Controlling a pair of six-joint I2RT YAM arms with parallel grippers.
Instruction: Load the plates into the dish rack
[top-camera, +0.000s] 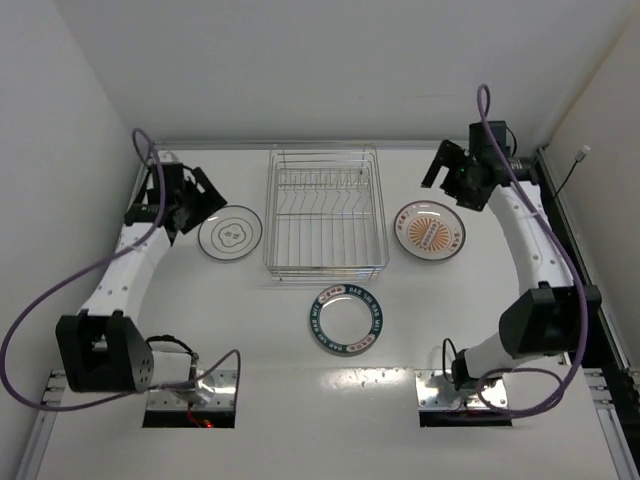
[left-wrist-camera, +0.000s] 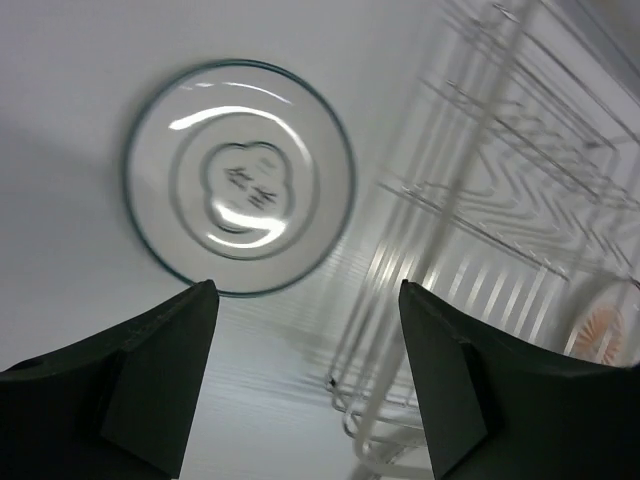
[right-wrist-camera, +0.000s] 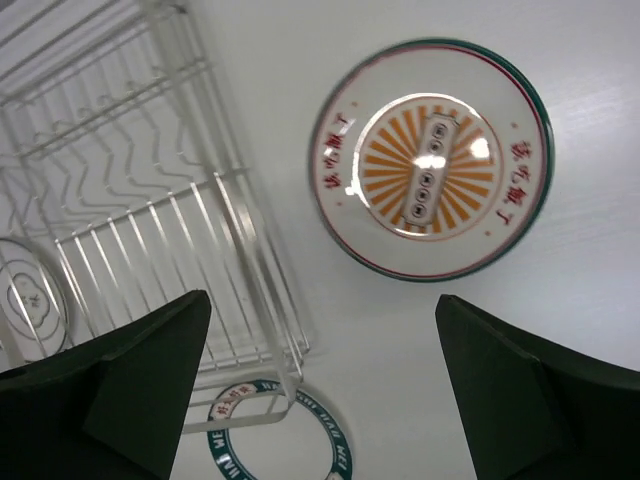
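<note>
My jaws are spread wide on either side of the dish rack (top-camera: 326, 210), with no plates loaded.
My left gripper (left-wrist-camera: 305, 330) overlooks the ringed plate (left-wrist-camera: 240, 176) left of the rack and my right gripper (right-wrist-camera: 320, 330) the orange plate (right-wrist-camera: 430, 158) to its right, probably lining up grasps; the teal-rimmed plate (top-camera: 346, 319) lies flat in front.

Illegible lettering on teal-rimmed plate (top-camera: 347, 320), orange-patterned plate (right-wrist-camera: 430, 158)

Bright, even overhead light; you get soft shadows & some glare.
Top view's crisp, w/ a sheen on the table (top-camera: 370, 375) near the arm bases. Your left wrist cam is smeared: the dish rack (left-wrist-camera: 500, 190) streaks w/ blur, glare arcs on the ringed plate (left-wrist-camera: 240, 180). Right wrist cam's sharper: several hot spots on the orange plate (right-wrist-camera: 430, 160), rack wires washed out, fingers (right-wrist-camera: 120, 400) dark & soft.
</note>
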